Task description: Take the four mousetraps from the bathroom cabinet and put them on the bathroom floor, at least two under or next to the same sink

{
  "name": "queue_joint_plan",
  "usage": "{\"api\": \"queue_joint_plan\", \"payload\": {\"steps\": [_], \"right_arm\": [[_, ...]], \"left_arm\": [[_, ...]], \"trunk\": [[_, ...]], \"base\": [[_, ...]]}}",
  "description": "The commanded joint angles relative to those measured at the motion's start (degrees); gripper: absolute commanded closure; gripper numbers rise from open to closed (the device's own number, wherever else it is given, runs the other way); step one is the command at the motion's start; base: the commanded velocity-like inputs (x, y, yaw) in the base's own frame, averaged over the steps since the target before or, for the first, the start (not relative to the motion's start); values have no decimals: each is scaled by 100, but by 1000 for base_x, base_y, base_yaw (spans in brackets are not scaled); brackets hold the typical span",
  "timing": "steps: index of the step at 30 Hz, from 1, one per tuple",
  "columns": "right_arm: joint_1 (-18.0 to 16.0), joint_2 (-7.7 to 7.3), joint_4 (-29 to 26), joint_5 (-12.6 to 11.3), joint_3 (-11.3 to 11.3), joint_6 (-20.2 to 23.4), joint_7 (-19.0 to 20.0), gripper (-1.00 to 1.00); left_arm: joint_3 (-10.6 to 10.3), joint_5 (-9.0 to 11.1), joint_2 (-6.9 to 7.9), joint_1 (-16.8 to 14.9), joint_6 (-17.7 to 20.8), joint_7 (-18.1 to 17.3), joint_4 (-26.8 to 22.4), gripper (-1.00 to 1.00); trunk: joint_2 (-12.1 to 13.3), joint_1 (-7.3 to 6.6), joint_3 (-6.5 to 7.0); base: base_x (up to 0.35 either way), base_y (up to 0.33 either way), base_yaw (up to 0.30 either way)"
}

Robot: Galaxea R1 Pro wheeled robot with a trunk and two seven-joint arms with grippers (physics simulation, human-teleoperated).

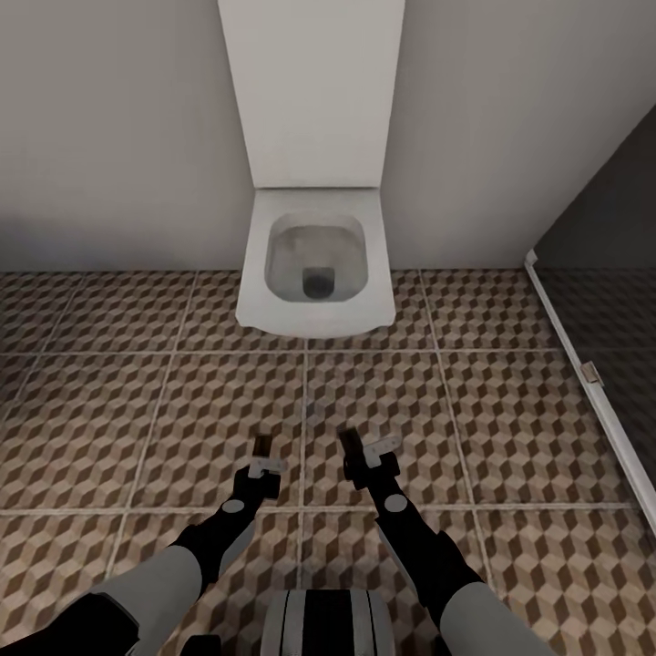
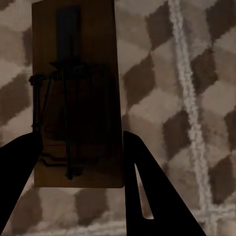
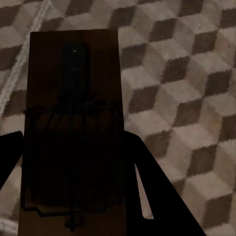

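Above the bathroom floor [image 1: 510, 392], each claw apparently grips a mousetrap, wire visible from wrists.

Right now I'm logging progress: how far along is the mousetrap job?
Midway. Nothing is placed yet on the visible bathroom floor. In hand: the left gripper holds one mousetrap, the right gripper another mousetrap, facing the toilet. Left: setting them down by a sink.

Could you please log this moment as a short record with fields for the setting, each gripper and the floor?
setting: white toilet against a pale wall, robot facing it
left gripper: shut on a mousetrap, held above the tiles
right gripper: shut on a second mousetrap, also above the tiles
bathroom floor: cube-pattern tiles
sink: cannot tell where
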Motion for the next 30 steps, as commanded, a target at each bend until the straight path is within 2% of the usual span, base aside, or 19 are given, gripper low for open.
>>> {"api": "queue_joint_plan", "payload": {"steps": [1, 16, 30], "right_arm": [[-2, 0, -7, 40, 17, 42, -30, 100], [-2, 3, -7, 40, 21, 42, -30, 100], [-2, 3, -7, 40, 26, 42, -30, 100]], "left_arm": [[-50, 50, -1, -4, -23, 33, 4, 100], [-50, 50, 3, -3, -23, 33, 3, 100], [-48, 50, 4, -3, 97, 34, -1, 100]], "trunk": [[-3, -1, -13], [-3, -1, -88], [-3, -1, -89]], "base": [[0, 0, 0], [13, 0, 0], [302, 0, 0]]}}
